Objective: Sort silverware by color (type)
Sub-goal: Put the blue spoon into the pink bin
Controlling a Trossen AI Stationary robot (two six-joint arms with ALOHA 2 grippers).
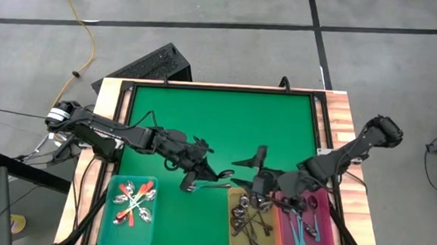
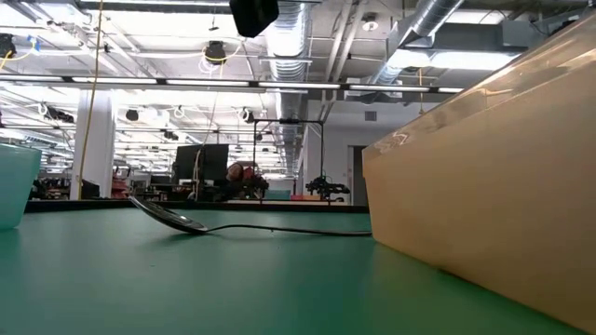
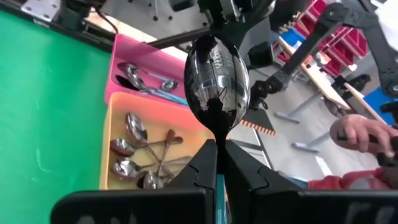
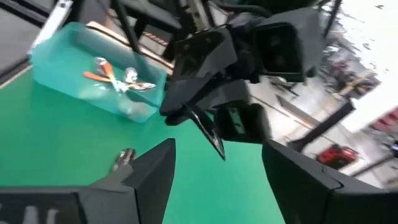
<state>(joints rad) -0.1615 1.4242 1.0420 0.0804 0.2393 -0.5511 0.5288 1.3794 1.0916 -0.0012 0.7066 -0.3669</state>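
Observation:
My left gripper [image 1: 219, 173] hangs above the mat's near middle, shut on a spoon whose shiny bowl [image 3: 217, 74] sticks out past the fingertips. My right gripper [image 4: 217, 162] faces it from the right, open wide, with nothing between its fingers. In the high view the right gripper [image 1: 255, 163] stands just to the right of the held spoon. Another spoon [image 1: 208, 186] lies flat on the green mat, its handle reaching toward the yellow bin [image 2: 484, 186]. Orange-handled spoons lie in the teal bin [image 4: 68, 56]. My left gripper pinches the spoon's thin dark neck [image 3: 219, 132], just behind the bowl, between its two fingers. The fingers point about level toward the table's right and lie along the handle, whose blue shows between them. The spoon is lifted clear, bowl foremost.
Three bins stand along the near edge: the teal bin [image 1: 108, 207] at the left, the yellow bin [image 1: 230, 214] with dark-handled spoons, and a pink bin [image 1: 332, 236] with blue-handled ones. A person's hand [image 3: 360, 134] shows beyond the table. The far half of the mat [image 1: 219, 115] is bare.

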